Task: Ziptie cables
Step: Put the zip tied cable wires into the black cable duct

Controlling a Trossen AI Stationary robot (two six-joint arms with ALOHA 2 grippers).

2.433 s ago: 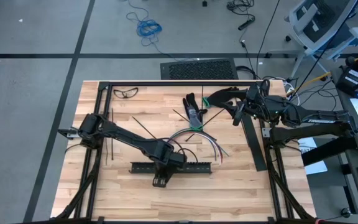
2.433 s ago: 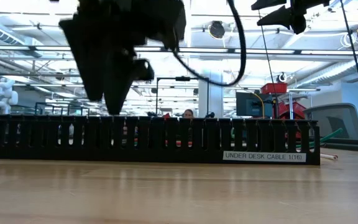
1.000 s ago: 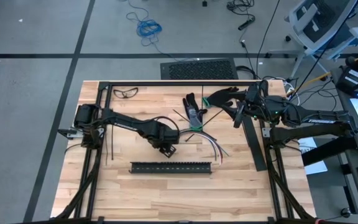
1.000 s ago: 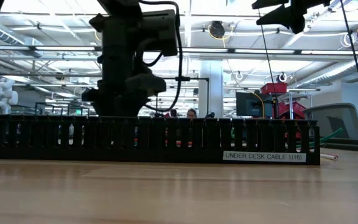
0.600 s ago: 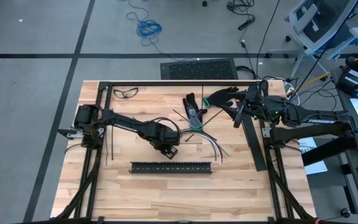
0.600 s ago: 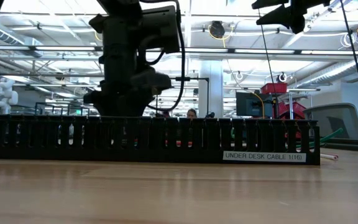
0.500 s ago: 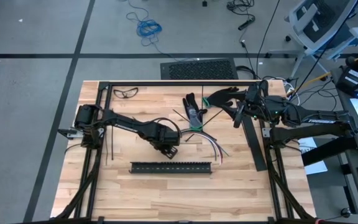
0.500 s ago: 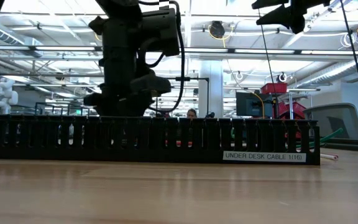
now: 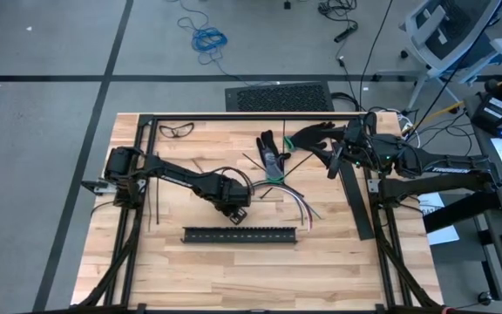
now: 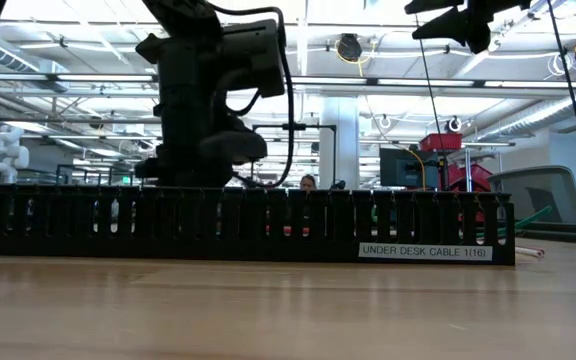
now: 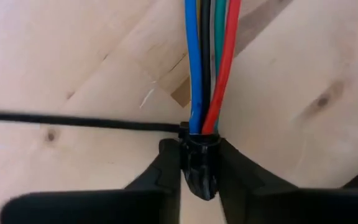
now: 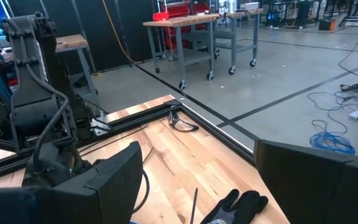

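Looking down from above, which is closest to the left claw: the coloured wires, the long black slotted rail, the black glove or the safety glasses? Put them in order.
From the left gripper:
1. Cables, in its fingers.
2. Slotted rail, just toward the table's front.
3. Black glove, toward the back, mid-table.
4. Safety glasses, back left corner.

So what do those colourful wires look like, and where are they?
The cables are thin, bendy-looking wires in blue, black, green and red, lying side by side on the wooden table. At one end they are pinched together inside a dark ziptie loop, and the left claw is closed around that bunched end. The ziptie's thin black tail sticks out sideways across the wood. From above, the wires fan out in a curve near the middle of the table, beside a black glove.
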